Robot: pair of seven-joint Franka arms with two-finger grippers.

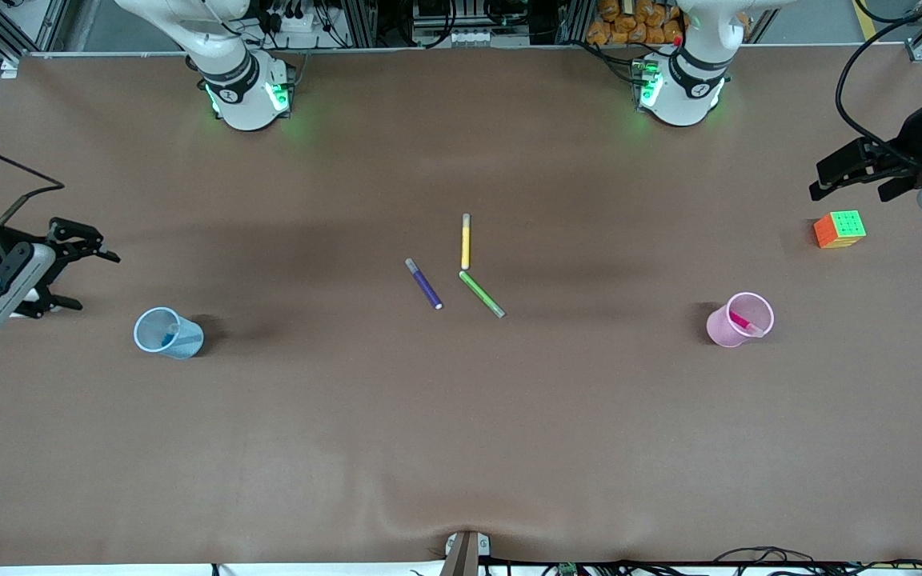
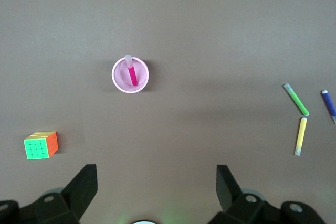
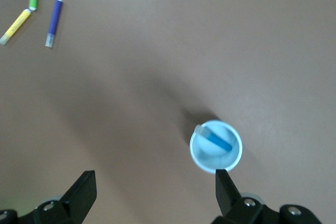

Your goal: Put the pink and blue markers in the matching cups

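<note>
The pale pink cup (image 1: 739,320) stands toward the left arm's end of the table with the pink marker (image 1: 745,323) leaning inside it. Both show in the left wrist view: cup (image 2: 119,81), marker (image 2: 132,73). The pale blue cup (image 1: 167,333) stands toward the right arm's end with the blue marker (image 1: 169,336) inside it. They also show in the right wrist view: cup (image 3: 207,160), marker (image 3: 216,139). My left gripper (image 1: 817,182) is open and empty, raised over the table by the cube (image 2: 156,182). My right gripper (image 1: 97,280) is open and empty beside the blue cup (image 3: 156,187).
A dark purple pen (image 1: 424,283), a yellow pen (image 1: 466,241) and a lime-green pen (image 1: 482,294) lie together at the table's middle. A colourful puzzle cube (image 1: 839,229) sits near the left arm's end, farther from the front camera than the pink cup.
</note>
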